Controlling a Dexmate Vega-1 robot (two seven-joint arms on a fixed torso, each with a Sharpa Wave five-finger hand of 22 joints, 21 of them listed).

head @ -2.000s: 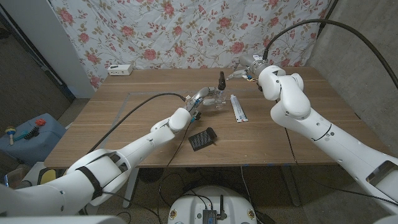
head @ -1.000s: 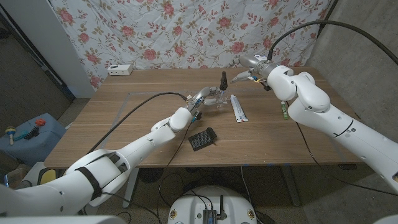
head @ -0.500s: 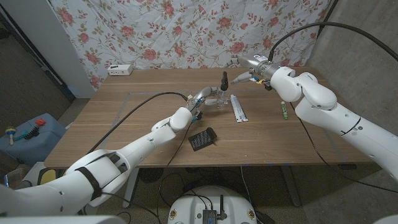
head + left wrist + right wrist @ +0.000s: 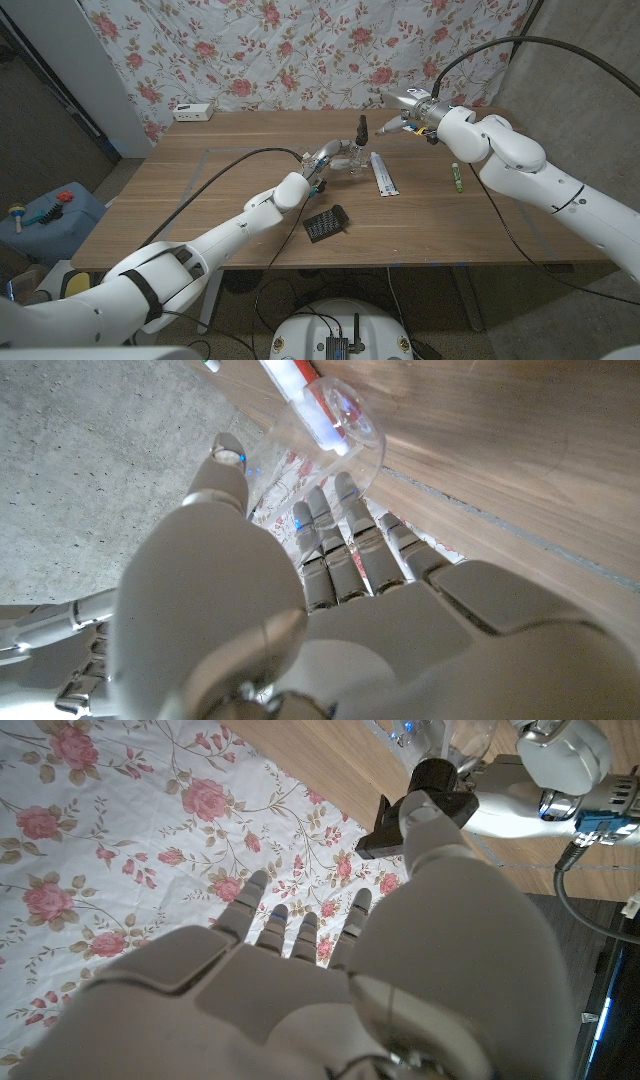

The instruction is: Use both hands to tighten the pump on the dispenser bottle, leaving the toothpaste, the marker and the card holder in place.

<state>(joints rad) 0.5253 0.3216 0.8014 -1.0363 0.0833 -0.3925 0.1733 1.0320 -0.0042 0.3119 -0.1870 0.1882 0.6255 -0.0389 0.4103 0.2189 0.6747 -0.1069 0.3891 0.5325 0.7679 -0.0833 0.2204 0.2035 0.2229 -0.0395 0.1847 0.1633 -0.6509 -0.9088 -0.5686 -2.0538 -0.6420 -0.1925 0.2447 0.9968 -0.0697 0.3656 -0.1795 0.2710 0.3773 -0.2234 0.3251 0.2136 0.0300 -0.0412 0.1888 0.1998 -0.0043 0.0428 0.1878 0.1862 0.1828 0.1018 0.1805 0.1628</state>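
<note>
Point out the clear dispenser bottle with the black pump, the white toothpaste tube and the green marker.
Clear dispenser bottle with black pump (image 4: 354, 160), head view, on its clear body.
White toothpaste tube (image 4: 382, 175), head view, mid-length of the tube.
Green marker (image 4: 456, 178), head view, middle of its barrel.

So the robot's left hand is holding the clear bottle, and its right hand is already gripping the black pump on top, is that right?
Not quite. The left hand does hold the clear bottle, but the right hand is open beside the black pump, not gripping it. The head view shows a gap between them.
</note>
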